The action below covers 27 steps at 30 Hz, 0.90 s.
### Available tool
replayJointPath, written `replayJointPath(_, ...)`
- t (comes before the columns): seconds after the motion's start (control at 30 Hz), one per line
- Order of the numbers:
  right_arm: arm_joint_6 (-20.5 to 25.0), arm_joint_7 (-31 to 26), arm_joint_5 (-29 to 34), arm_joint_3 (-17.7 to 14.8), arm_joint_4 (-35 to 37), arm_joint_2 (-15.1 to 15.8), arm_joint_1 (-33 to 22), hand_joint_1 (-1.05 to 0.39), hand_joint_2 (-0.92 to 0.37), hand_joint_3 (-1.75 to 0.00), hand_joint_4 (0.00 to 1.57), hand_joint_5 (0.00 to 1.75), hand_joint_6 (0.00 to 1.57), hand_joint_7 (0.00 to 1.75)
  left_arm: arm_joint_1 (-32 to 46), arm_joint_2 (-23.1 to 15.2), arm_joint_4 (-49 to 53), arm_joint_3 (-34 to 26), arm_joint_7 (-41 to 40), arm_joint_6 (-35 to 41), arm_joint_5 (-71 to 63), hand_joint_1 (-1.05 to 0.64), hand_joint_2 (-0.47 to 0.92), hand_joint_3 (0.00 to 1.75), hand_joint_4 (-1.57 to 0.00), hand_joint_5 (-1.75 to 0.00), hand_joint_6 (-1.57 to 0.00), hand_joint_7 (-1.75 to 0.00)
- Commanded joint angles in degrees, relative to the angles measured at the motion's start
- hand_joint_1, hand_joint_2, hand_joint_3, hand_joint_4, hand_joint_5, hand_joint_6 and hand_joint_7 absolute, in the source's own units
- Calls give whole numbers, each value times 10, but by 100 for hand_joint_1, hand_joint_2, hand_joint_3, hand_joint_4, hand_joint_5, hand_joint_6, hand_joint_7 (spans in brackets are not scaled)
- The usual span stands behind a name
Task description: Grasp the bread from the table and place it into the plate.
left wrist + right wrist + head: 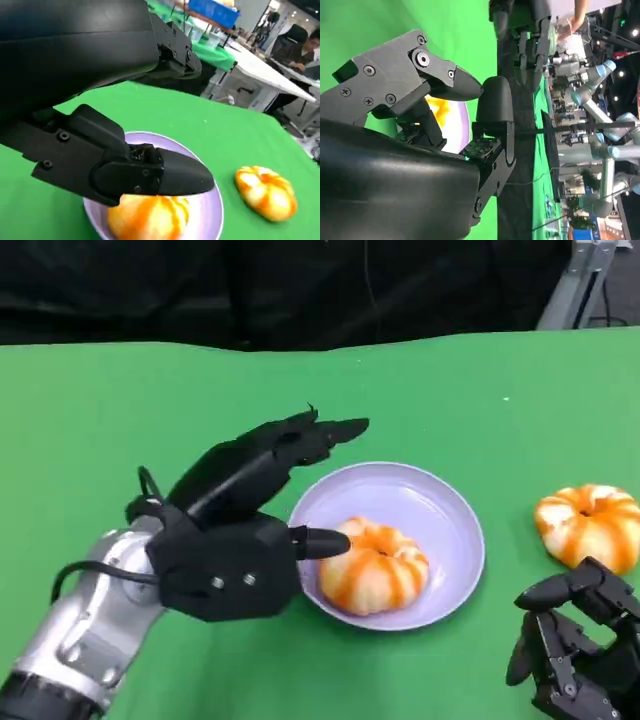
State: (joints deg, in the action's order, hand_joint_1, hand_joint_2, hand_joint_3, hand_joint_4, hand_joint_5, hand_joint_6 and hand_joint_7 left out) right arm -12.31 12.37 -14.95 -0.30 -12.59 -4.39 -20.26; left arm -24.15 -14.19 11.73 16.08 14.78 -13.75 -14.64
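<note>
In the plate (455, 502) lay one bread (375, 565); the left hand (245, 520), released, should lift away at 9 o'clock without touching it.

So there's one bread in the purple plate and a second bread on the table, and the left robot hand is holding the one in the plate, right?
Not quite. The left robot hand is open above the plate and holds nothing; the head view shows its fingers spread, off the bread. The rest stands: one bread lies in the purple plate, a second bread on the table.
</note>
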Motion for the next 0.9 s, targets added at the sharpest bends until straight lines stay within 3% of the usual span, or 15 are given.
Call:
replayJointPath(0.03,2,-5,-3,-2,-3,3,0,-17,-60,-99,84,175,75,149,51,17,-73,-110,97,133,245,16,62,114,-110,-21,-104,-12)
replayJointPath(0.07,2,-6,-3,-2,-3,3,0,-17,-60,-99,84,175,75,149,64,18,-92,-129,107,166,289,18,57,123,-115,-22,-109,-12)
replayJointPath(0.1,2,-7,-2,-2,-3,3,0,-17,-60,-99,84,175,75,149,73,17,-106,-141,114,190,318,13,47,138,-126,-51,-126,-16)
replayJointPath(0.17,3,-8,-4,-1,-2,1,0,-17,-60,-99,84,175,75,150,97,8,-146,-172,127,264,390,5,39,150,-126,-90,-142,-26)
replayJointPath(0.27,5,-10,-5,0,-2,0,1,-17,-60,-98,84,175,75,150,133,-15,-203,-216,137,360,473,1,37,158,-122,-125,-121,-101)
replayJointPath(0.37,0,-14,2,2,0,0,3,-17,-60,-98,85,175,75,151,163,-31,-243,-255,141,425,540,-1,40,159,-114,-151,-105,-139)
replayJointPath(0.57,10,-17,2,3,-5,3,5,-17,-60,-99,85,175,74,153,257,-42,-291,-334,161,491,661,-5,51,141,-104,-172,-95,-157)
replayJointPath(0.73,17,-17,-4,2,-7,2,8,-16,-60,-99,86,175,74,154,315,-49,-279,-371,194,523,730,-11,66,120,-96,-175,-92,-150)
replayJointPath(0.9,22,-23,5,0,-7,6,10,-16,-60,-98,87,175,75,154,356,-38,-267,-384,197,528,756,-14,70,117,-94,-175,-90,-147)
